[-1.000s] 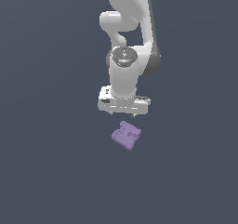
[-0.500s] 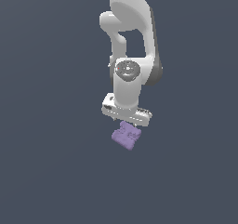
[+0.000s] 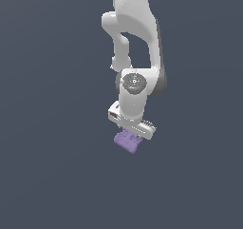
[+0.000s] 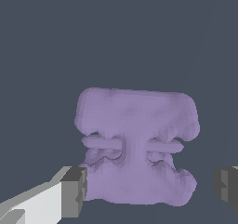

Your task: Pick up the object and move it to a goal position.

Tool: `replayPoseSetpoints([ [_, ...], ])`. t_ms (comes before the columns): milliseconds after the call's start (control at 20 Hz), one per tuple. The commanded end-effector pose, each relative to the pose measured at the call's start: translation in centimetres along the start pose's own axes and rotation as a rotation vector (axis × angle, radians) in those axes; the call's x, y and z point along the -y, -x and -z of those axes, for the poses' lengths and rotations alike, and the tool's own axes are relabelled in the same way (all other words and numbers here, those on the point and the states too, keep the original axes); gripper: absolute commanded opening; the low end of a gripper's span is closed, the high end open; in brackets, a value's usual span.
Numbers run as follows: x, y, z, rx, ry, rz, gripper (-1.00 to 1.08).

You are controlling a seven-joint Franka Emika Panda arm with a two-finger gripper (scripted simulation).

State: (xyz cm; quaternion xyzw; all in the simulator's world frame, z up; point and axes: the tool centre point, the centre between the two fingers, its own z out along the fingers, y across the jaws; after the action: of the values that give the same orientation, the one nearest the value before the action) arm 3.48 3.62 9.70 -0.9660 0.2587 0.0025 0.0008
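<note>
Lavender and bumpy, the object (image 3: 127, 141) lies on the dark grey floor (image 3: 52, 176), now partly covered by the white gripper (image 3: 132, 132), which has dropped from just above it. In the wrist view the object (image 4: 135, 146) sits between the spread fingers (image 4: 74, 191), neither dark pad clearly touching it.

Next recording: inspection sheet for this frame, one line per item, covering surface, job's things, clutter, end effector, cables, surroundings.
Surface: plain dark grey floor, unmarked.
Job's things: lavender object, bumpy and notched, lies directly beneath the arm; goal position not marked.
Clutter: nothing seen.
End effector: end effector open, fingers straddling the object; gap visible on one side, contact on the other cannot be told.
Cables: nothing seen.
Surroundings: white arm only; nothing else seen.
</note>
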Motion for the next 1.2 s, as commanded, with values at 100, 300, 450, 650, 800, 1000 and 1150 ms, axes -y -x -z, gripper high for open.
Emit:
replayPoseSetpoints([
  [100,0.4,-0.2,-0.7,-0.004,0.000,-0.046,1.00],
  [300,0.5,-0.3,-0.9,-0.005,0.000,-0.061,1.00],
  [450,0.5,-0.3,-0.9,-0.005,0.000,-0.057,1.00],
  [650,0.5,-0.2,-1.9,-0.005,0.000,-0.058,1.00],
  [800,0.4,-0.2,-3.4,-0.005,0.000,-0.060,1.00],
  [1000,0.4,-0.2,-5.4,-0.005,0.000,-0.062,1.00],
  [1150,0.5,-0.3,-5.9,-0.005,0.000,-0.062,1.00],
])
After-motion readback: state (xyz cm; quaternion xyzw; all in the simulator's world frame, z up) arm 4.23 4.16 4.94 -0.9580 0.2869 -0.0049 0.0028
